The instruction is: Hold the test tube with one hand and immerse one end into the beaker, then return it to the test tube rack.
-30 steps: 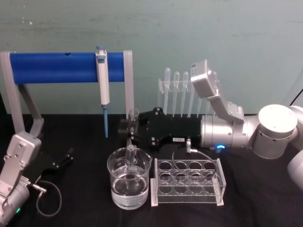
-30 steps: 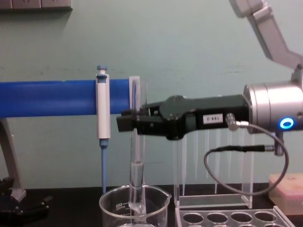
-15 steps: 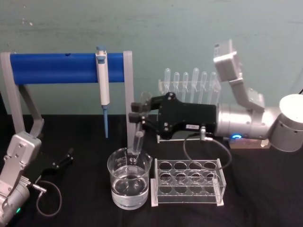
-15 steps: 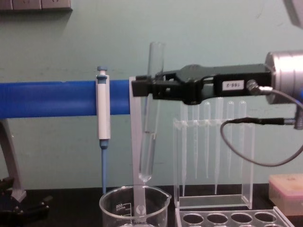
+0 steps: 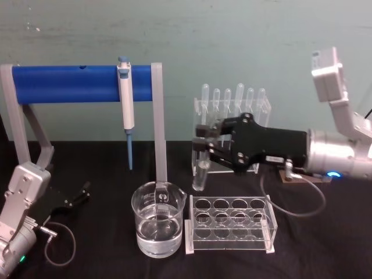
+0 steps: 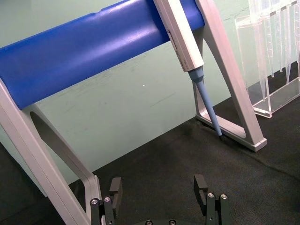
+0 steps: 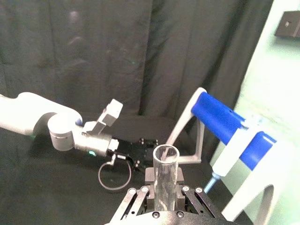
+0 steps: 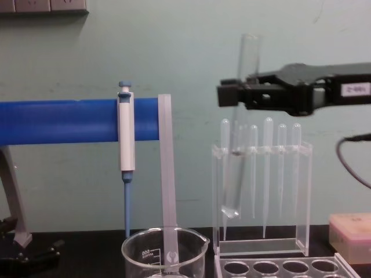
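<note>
My right gripper (image 5: pixel 203 141) is shut on the clear test tube (image 5: pixel 200 171) and holds it nearly upright in the air. The tube's rounded bottom hangs to the right of the beaker (image 5: pixel 158 225), above the rack's left end. In the chest view the test tube (image 8: pixel 235 174) hangs in front of the pipette stand, clear of the beaker (image 8: pixel 164 250) rim, with the right gripper (image 8: pixel 233 94) gripping it near the top. The tube's open rim (image 7: pixel 165 154) shows in the right wrist view. The beaker holds clear liquid. My left gripper (image 6: pixel 158 187) rests open and parked at the left (image 5: pixel 77 196).
A clear multi-hole rack (image 5: pixel 229 224) stands right of the beaker. Behind it is a clear stand of plastic pipettes (image 5: pixel 232 110). A blue bar on grey legs (image 5: pixel 75 82) carries a hanging pipettor (image 5: pixel 126 99). A pink box (image 8: pixel 351 229) sits at the far right.
The right gripper has lifted the test tube out of the beaker and carried it to the right, over the rack's left end. The left arm has not moved.
</note>
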